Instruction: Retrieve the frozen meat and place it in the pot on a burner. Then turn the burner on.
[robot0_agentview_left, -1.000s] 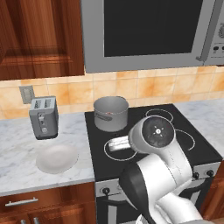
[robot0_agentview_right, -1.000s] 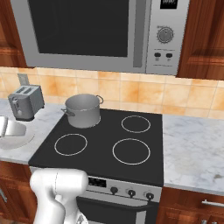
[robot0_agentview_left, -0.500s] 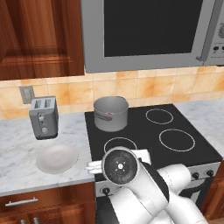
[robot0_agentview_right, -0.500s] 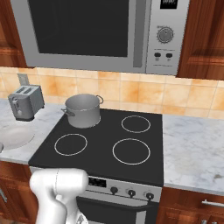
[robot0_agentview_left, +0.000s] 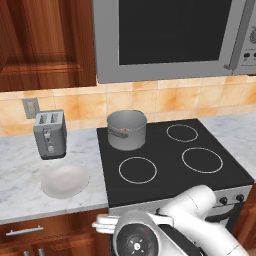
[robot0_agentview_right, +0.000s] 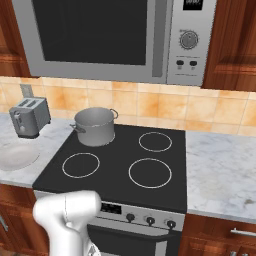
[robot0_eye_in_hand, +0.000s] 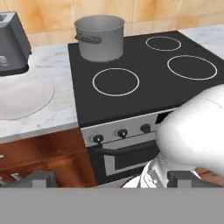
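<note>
The grey pot (robot0_agentview_left: 127, 130) (robot0_agentview_right: 95, 126) (robot0_eye_in_hand: 99, 37) stands upright on the rear left burner of the black stove (robot0_agentview_left: 170, 172) (robot0_agentview_right: 120, 187), without a lid. The frozen meat is out of view. My gripper (robot0_eye_in_hand: 113, 180) is open, its two dark fingertips (robot0_eye_in_hand: 41, 178) far apart with nothing between them. The hand hangs low in front of the stove's front edge, well short of the pot. The burner knobs (robot0_eye_in_hand: 122, 132) (robot0_agentview_right: 150, 220) sit in a row on the stove's front panel.
A boxy grey toaster (robot0_agentview_left: 50, 134) (robot0_agentview_right: 29, 116) (robot0_eye_in_hand: 11, 41) and a round white plate (robot0_agentview_left: 65, 180) (robot0_agentview_right: 17, 155) (robot0_eye_in_hand: 22, 98) are on the marble counter left of the stove. A microwave (robot0_agentview_left: 170, 35) hangs above. Wooden drawers (robot0_agentview_left: 30, 232) lie below the counter.
The arm has swung from above the stove's front down and to the left, below the counter edge. The jaws stayed open. Pot, plate and toaster have not moved.
</note>
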